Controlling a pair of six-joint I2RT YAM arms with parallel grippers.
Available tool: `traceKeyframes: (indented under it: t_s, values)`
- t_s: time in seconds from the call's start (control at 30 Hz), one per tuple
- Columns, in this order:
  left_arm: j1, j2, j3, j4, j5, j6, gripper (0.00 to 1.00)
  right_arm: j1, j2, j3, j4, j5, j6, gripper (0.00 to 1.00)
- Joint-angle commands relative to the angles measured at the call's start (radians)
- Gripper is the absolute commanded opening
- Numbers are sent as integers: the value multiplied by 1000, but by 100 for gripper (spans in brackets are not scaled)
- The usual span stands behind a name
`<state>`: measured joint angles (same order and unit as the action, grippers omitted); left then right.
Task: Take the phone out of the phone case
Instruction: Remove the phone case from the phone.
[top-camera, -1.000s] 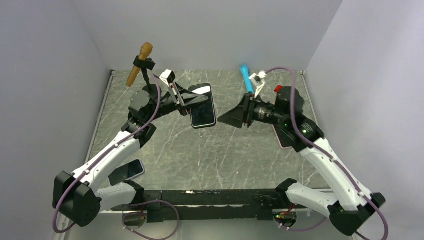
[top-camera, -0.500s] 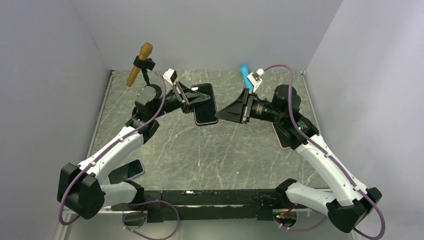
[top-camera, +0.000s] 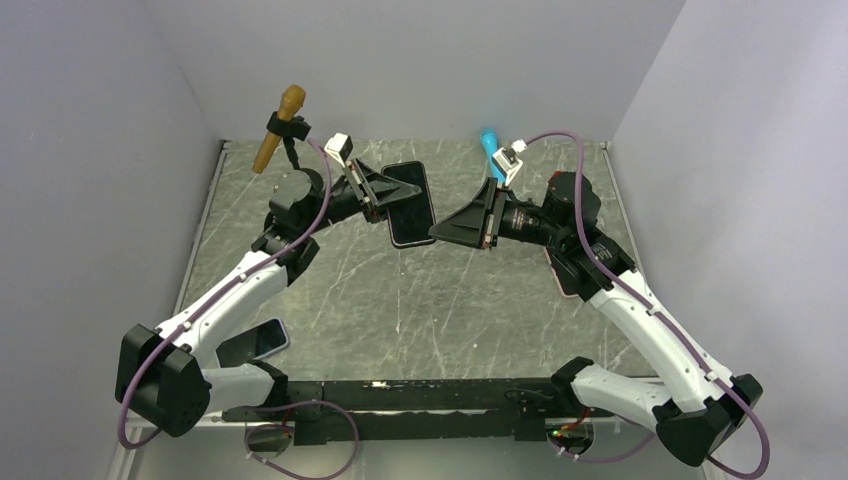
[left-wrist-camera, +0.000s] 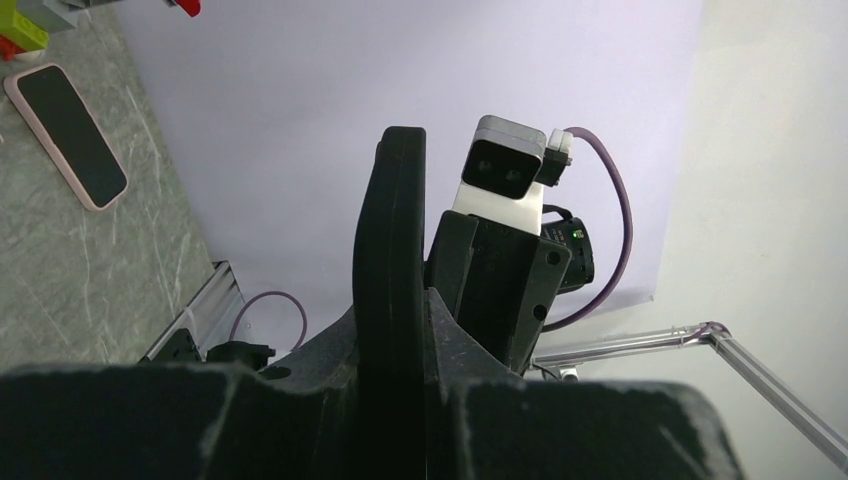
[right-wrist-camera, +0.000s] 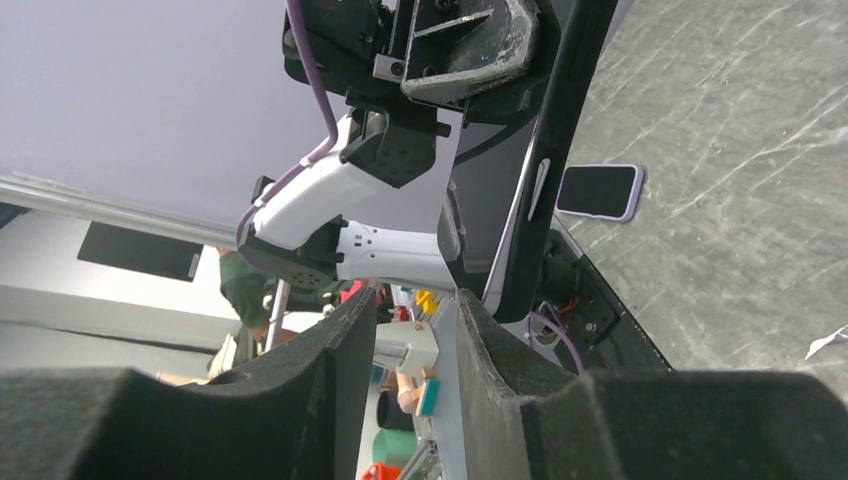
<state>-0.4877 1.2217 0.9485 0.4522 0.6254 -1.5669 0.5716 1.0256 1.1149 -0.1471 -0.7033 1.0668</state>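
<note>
Since a second ago my left end effector (top-camera: 390, 200) has nudged right and my right end effector (top-camera: 435, 234) has closed in. Left: clenched on the black slab phone in its dark rubbery phone case (top-camera: 412, 210), held aloft over the grey marbled desk (top-camera: 400, 300). Right: fingers slightly parted, empty, tips just beside the case's lower corner. I judge I should catch the case lip and peel gently while the left holds firm. Open air around; side walls (top-camera: 90, 200) well apart.
</note>
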Motion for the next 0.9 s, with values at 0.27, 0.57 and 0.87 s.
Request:
traceKeyframes:
  t_s: [0.27,0.57,0.87]
  values:
    - [11,-38,29,114,-5,-21,0,-2,-27,12,-25,21,18,38]
    - [12,-53,16,146,-3,-51,0,-1,8,19,2,4,23,38]
    - [13,-51,21,183,-13,-89,0,-12,-8,29,-36,9,8,38]
